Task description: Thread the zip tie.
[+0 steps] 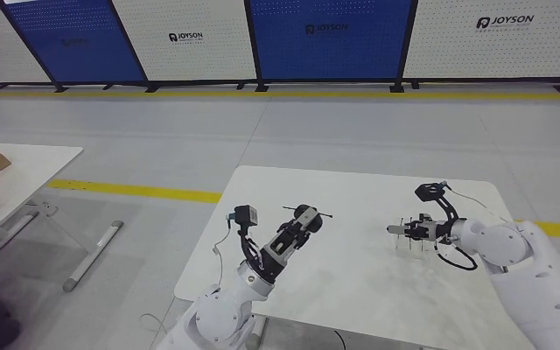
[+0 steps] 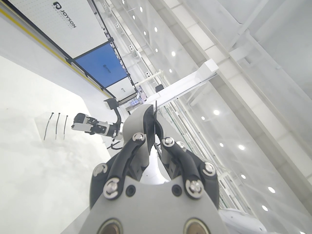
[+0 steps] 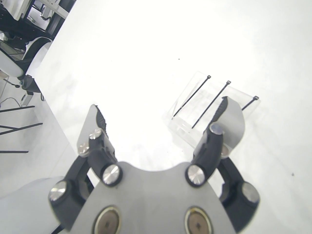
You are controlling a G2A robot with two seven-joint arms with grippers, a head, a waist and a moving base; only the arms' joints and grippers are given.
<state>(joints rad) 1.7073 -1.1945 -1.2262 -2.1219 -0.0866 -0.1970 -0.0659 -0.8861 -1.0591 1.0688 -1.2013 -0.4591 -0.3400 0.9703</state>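
Blue and white panels (image 1: 328,35) back a grey floor (image 1: 157,131) striped with yellow, where a white surface (image 1: 350,280) carries the work. Toward 10 o'clock above it, the left tool (image 2: 154,113) is clamped on a black zip tie (image 2: 154,125). It grips the tie mid-strap, both ends sticking out clear of the surface. At 3 o'clock the right tool (image 3: 160,103) stands spread wide and empty, just beside a clear stand (image 3: 181,125) bearing three spare ties (image 3: 212,103). The strap looks feather-light, thin and springy, and is likely to flex or slip when pushed. A pinch close behind the tapered tail would probably steer it best into the small head, whose slot leaves little margin.
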